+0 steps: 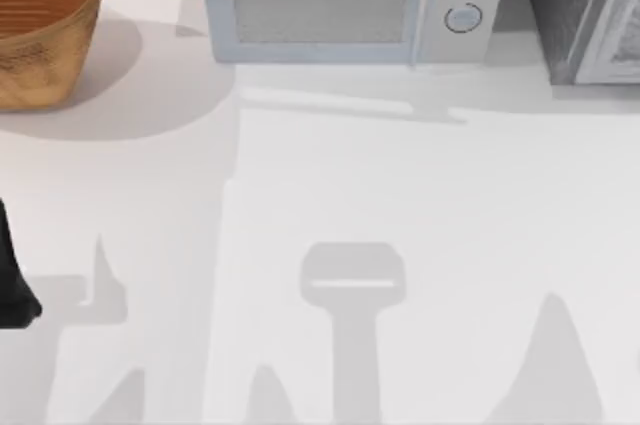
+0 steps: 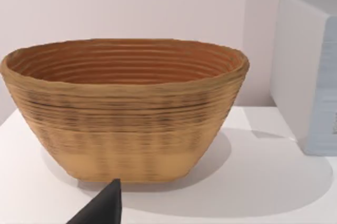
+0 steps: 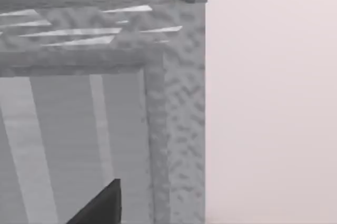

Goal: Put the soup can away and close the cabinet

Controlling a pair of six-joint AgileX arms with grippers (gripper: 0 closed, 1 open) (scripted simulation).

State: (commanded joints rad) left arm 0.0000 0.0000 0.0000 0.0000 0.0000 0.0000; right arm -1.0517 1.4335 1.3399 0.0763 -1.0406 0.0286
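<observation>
The dark grey speckled cabinet with pale framed door point(image 1: 585, 15) stands upper right on the white desk point(image 1: 400, 195); jaw state cannot be told; judged advice: locate the soup can before reaching.

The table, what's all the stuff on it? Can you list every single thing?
Round woven tan wicker basket: one, golden brown, far left corner of the table.
Boxy light grey microwave with two round knobs: one, pale grey, middle of the far edge.
Dark grey speckled cabinet with pale framed door: one, dark grey, far right corner.
Plain white table: one, white, under everything, with grey shadows across it.
Left arm: one, black, at the table's left edge; a dark finger of its hand points toward the basket.
Right hand: one dark finger close to the cabinet.
</observation>
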